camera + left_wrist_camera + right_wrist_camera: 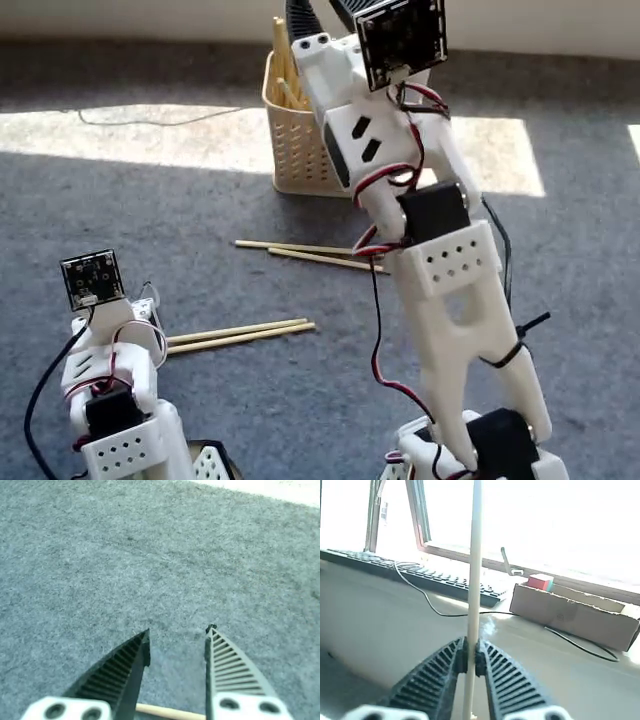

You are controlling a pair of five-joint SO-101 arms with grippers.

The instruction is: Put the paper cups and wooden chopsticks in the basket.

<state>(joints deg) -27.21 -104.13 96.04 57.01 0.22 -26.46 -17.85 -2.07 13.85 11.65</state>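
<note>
The left gripper is held far from the basket, out to its front and left. Its jaws are spread apart over the grey carpet. A chopstick end can be seen lying between them, so a grab is likely planned.

The near pair is found just beside the left arm, well away from the basket. The far pair is laid closer, right in front of the basket. Some stored sticks are already stood up inside the basket.

The right gripper is held up by the top of the basket. Its jaws are pressed tight on the held stick. The held stick is pointed straight up, most likely so it can be dropped in neatly.
</note>
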